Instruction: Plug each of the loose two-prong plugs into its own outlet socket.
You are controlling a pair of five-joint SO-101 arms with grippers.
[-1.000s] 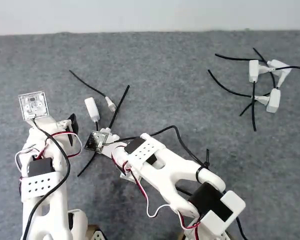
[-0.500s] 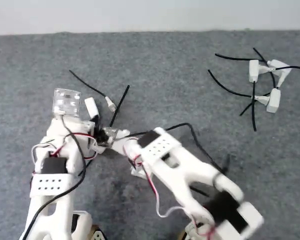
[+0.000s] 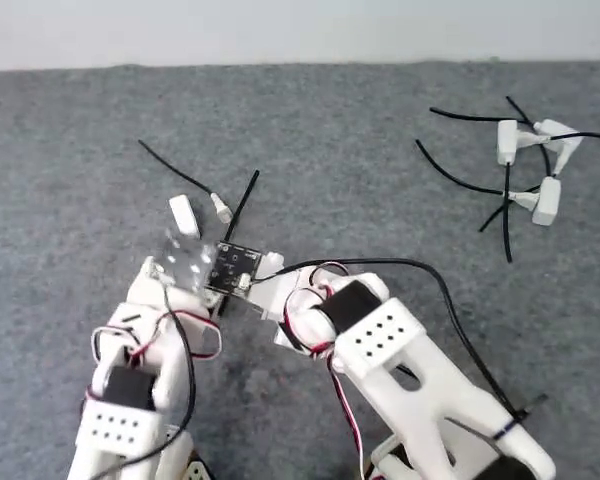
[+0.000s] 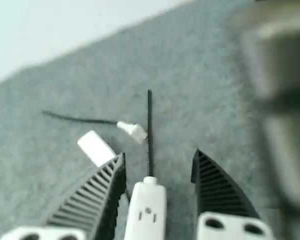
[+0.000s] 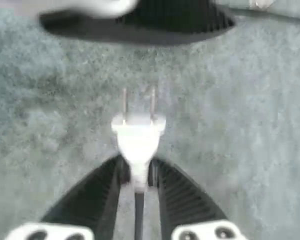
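Clamping plug (image 5: 138, 137) in right gripper (image 5: 138, 165), I had it near socket (image 4: 146, 212). Fingers of left gripper (image 4: 159, 155) stood apart, either side of socket, not pinching. I feared socket would slide, prongs (image 5: 124, 102) would miss.

Two arms (image 3: 130, 380) (image 3: 420, 370), two loose plugs (image 4: 132, 130) (image 5: 138, 136), two loose sockets (image 4: 96, 147) (image 4: 146, 210).

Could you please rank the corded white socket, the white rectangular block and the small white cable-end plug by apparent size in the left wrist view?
Corded white socket (nearest, so inflated)
White rectangular block
Small white cable-end plug
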